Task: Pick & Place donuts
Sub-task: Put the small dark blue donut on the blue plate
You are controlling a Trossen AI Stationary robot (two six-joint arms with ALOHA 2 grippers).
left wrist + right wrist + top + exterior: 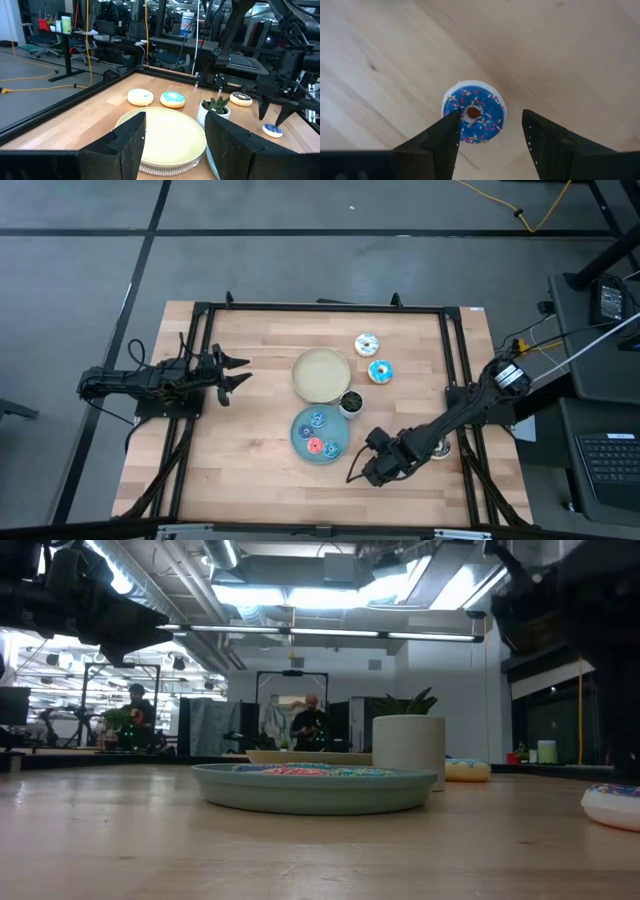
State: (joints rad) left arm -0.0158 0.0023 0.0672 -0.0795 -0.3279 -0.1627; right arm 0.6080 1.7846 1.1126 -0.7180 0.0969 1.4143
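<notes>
small blue donut (473, 112) on the bare wood, right gripper (490, 137) above it

it lies near the blue plate (300, 438); the fingers stand spread to either side, holding nothing. left gripper (236, 374) waits open at the table's left, facing the cream plate (322, 376).

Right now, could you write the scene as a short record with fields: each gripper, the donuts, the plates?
right gripper: open, hanging over a blue sprinkled donut on the bare table, not touching it as far as can be seen
left gripper: open, waiting at the table's left side, facing the cream plate
blue plate: holds several tiny donuts, blue and one pink
white-iced donut: on the table beyond the cream plate
light-blue-iced donut: beside the white-iced one
small pot with plant: between the two plates
</notes>
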